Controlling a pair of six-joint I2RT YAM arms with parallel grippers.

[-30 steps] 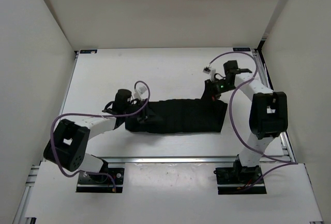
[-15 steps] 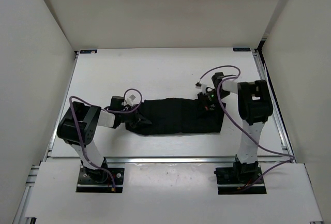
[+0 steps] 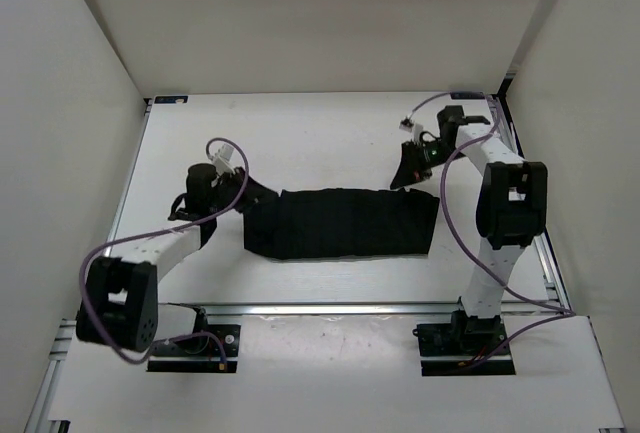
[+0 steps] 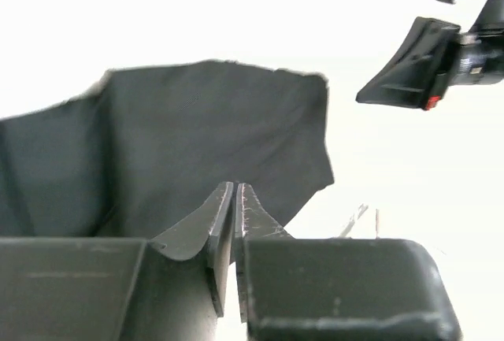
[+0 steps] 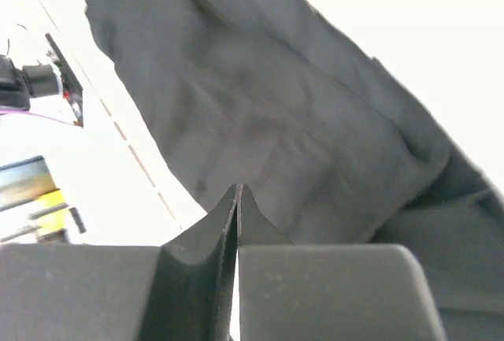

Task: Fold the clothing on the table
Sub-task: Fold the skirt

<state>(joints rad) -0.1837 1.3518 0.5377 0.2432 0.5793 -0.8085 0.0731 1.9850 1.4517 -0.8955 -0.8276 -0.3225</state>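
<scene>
The fingers (image 4: 197, 231) of the left gripper (image 3: 254, 198) are pressed almost together, with only a thin slit between the tips. The tips sit at the left end of the clothing (image 3: 345, 223), and the dark fabric spreads out directly behind them. They are empty, held in the air above this end of it.

The fingers (image 5: 197, 239) of the right gripper (image 3: 402, 181) are fully together and nothing is between them. This gripper hangs over the far right corner of the clothing. In the left wrist view it stands apart from the fabric, not touching it.

The clothing is a long black band on the table (image 3: 300, 133). Its long sides run parallel to the near edge. It lies about midway between the left and right edges, and a little closer to the near edge than to the far edge. The right part lies flat, with soft ridges on its surface. The left end lies on the table below the left gripper.

Each arm reaches in from its own side, and a purple cable (image 3: 452, 218) loops along each one.
</scene>
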